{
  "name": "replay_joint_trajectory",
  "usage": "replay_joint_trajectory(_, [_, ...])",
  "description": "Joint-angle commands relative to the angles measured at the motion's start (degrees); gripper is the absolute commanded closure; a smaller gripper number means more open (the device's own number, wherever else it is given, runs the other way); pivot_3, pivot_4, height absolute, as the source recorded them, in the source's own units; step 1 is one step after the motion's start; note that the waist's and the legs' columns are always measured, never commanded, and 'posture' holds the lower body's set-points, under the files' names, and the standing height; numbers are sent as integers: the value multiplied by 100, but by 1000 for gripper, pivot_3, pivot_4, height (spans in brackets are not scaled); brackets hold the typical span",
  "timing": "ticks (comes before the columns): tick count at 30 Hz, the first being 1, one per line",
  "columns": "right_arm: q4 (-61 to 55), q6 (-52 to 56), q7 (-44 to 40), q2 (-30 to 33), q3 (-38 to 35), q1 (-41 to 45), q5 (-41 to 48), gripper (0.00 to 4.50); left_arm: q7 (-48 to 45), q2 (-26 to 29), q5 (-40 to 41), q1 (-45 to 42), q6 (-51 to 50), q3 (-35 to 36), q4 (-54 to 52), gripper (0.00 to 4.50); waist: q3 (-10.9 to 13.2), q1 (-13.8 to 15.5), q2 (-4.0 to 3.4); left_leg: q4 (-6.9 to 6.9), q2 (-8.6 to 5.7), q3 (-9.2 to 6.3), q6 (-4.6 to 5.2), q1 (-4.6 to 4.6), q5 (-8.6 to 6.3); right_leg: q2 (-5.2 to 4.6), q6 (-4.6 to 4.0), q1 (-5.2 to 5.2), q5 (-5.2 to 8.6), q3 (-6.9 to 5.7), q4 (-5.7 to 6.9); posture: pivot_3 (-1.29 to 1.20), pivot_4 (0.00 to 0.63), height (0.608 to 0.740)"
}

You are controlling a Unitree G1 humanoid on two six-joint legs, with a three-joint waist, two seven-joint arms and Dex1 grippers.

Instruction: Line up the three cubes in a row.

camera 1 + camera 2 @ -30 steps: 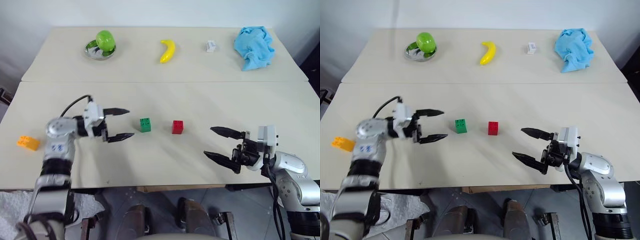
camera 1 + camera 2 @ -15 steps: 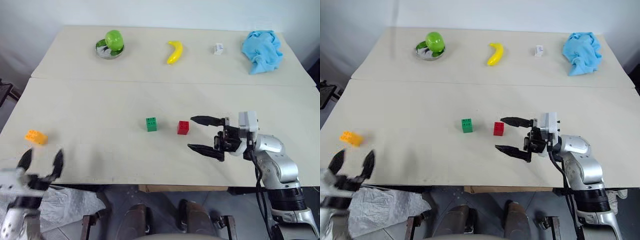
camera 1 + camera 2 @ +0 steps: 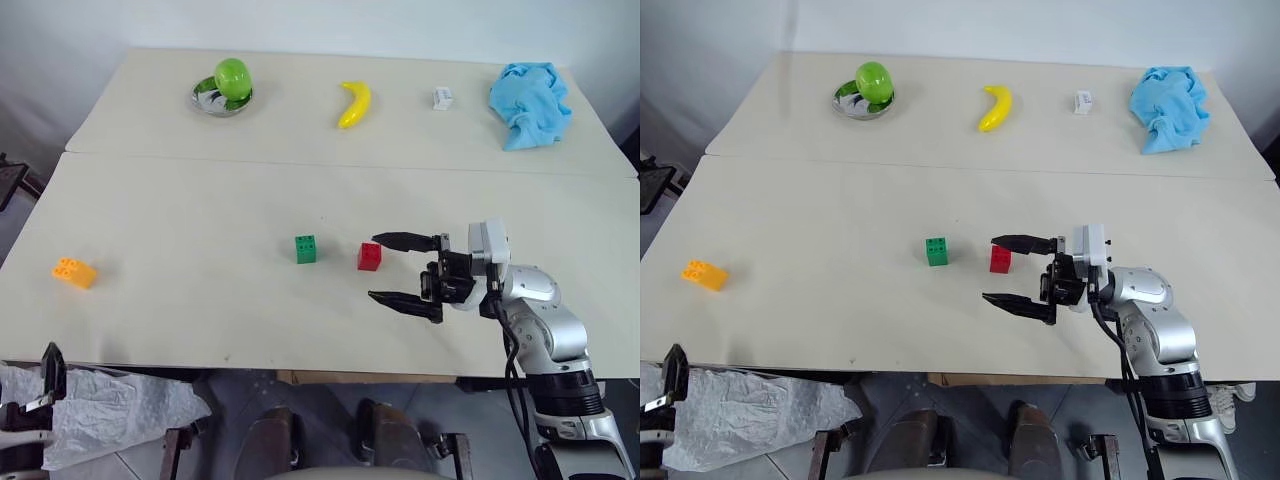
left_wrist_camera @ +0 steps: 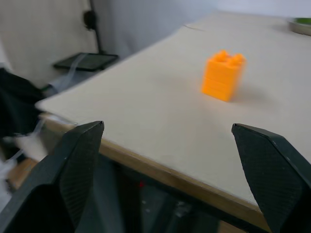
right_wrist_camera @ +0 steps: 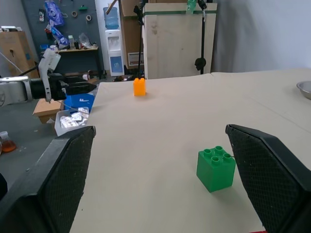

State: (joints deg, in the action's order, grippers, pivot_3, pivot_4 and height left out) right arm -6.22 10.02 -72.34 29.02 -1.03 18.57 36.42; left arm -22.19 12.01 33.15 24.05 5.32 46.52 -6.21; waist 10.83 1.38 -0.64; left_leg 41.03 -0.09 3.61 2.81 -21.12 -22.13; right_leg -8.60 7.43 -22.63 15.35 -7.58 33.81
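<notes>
Green cube (image 3: 306, 248) and red cube (image 3: 369, 256) sit near each other at the middle of the table (image 3: 200, 200), side by side and apart, already forming the start of a row. That much looks done. The orange cube (image 3: 74, 272) lies well apart from them, close to the table's left edge, so I judge the main work left is to bring it over and set it in line with the other two.

The right gripper (image 3: 387, 268) hovers just beside the red cube on its right side, fingers spread wide and holding nothing; the upper finger's tip reaches close to the cube without clearly touching. The left gripper (image 4: 170, 165) is also spread wide and empty; in its wrist view it sits low at the table's near-left edge, looking across at the orange cube.

Compared with a second ago, the left arm has pulled away from the green cube, swung out to the left and dropped down off the table's front edge. The right gripper has moved in leftward, from well right of the red cube to right next to it. All three cubes stay where they were; the small shift of the whole scene is the camera's.
</notes>
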Motion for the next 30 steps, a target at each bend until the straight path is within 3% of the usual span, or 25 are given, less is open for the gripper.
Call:
replay_joint_trajectory(1, [-64,-106,4,-80,28,-33,-39,0,-704,1261,125,-464,-381,-16,673,9,-2,10,3,1,2,-4,-5,0,2,4,-12,-7,7,-7,7,0,150,740])
replay_joint_trajectory(8, [104,-313,-25,-60,-61,94,-176,0,-1682,3034,-272,-1831,-558,-491,2708,9,-7,-158,-10,-9,-4,22,-3,5,5,18,-10,-21,6,-31,44,0,150,740])
replay_joint_trajectory(15, [-82,-368,62,-51,-91,-121,-167,0,-2161,3353,-445,-2572,-476,-833,3598,9,-7,-218,-9,-27,-10,28,3,6,4,25,-9,-26,6,-37,40,0,150,740])
replay_joint_trajectory(18, [-205,-403,175,-25,-157,-266,-185,0,-2348,3296,-413,-2465,-577,-882,3526,626,-7,-229,-8,-30,-7,30,3,5,4,30,-8,-26,7,-39,36,0,150,740])
replay_joint_trajectory(25, [-363,-415,323,1,-226,-462,-177,0,-2462,3207,-457,-2143,-457,-817,3684,2856,-7,-250,-7,-27,-4,37,1,9,5,30,-5,-22,7,-31,31,0,150,740])
replay_joint_trajectory(30, [-370,-388,346,22,-241,-457,-164,0,-2632,3204,-357,-2466,-422,-983,3389,2994,-7,-203,-7,-20,-3,36,0,11,5,27,-4,-21,6,-26,36,0,150,740])
